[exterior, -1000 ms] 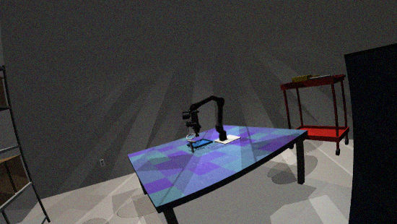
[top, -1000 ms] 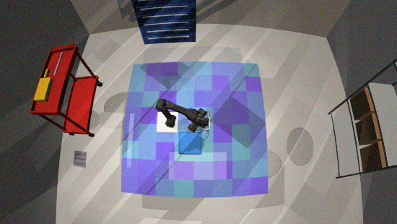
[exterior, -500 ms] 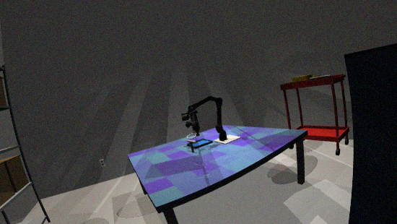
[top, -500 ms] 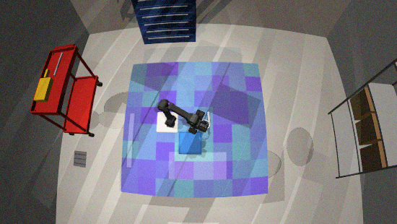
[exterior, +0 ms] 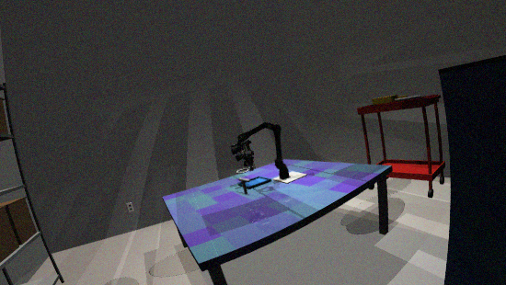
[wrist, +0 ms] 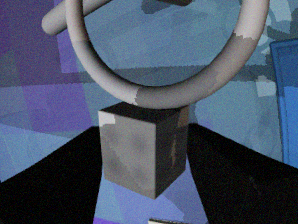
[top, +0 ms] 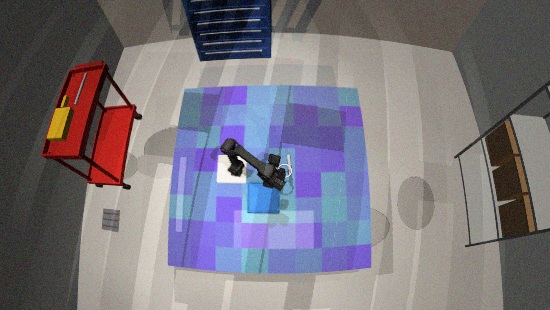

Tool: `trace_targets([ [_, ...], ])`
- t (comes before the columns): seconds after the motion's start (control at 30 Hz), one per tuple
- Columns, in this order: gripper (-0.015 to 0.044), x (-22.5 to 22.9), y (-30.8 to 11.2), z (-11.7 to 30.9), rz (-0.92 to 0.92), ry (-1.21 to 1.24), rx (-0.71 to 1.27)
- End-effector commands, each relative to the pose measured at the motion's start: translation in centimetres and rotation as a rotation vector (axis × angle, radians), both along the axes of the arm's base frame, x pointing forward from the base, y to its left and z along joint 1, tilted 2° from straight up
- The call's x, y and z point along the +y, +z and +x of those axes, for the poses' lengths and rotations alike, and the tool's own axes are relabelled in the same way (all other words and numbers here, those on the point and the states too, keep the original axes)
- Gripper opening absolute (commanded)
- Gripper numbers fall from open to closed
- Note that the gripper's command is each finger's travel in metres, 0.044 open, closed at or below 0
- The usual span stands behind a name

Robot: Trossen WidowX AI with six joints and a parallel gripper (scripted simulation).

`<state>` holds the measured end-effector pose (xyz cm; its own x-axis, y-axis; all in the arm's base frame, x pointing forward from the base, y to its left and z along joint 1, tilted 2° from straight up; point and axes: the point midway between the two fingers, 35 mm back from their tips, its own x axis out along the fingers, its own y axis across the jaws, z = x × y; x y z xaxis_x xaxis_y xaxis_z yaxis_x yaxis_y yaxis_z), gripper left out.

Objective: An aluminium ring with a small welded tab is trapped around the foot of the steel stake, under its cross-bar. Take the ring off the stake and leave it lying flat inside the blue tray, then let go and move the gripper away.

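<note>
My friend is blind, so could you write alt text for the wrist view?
Two black gripper fingers clamp a metal block-shaped tab joined to a pale ring, above a blue-and-purple patterned tabletop; a blue tray shows at right.

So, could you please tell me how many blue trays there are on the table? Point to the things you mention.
1. The blue tray (top: 263, 198) (exterior: 258, 183) (wrist: 290, 95) lies on the patchwork-coloured table (top: 340, 230) (exterior: 276, 211), beside the arm's white base plate (top: 223, 176) (exterior: 298, 176). I see no other.

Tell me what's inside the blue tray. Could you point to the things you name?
Only bare blue floor shows inside the blue tray (top: 262, 201) (exterior: 258, 182) (wrist: 291, 120). The ring (top: 291, 171) (exterior: 242, 173) (wrist: 162, 97) isn't there; the hand (top: 283, 179) (exterior: 249, 168) (wrist: 144, 135) holds it. From the top, the arm covers one corner.
</note>
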<state>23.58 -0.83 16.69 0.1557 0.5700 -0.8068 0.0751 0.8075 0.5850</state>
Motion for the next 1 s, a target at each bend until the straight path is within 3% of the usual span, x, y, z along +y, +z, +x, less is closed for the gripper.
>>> trace_targets([
  [0.0, 0.0000, -0.4, 0.6, 0.2, 0.041, 0.031, -0.054],
  [0.4, 0.0000, -1.2, 0.9, 0.2, 0.080, 0.061, -0.111],
  [0.57, 0.0000, -6.9, -2.2, -1.0, 0.043, 0.053, -0.103],
  [0.77, 0.0000, -13.7, -6.5, -5.3, 0.049, 0.059, -0.102],
  [0.97, 0.0000, -16.4, -8.8, -8.9, 0.078, 0.068, -0.121],
])
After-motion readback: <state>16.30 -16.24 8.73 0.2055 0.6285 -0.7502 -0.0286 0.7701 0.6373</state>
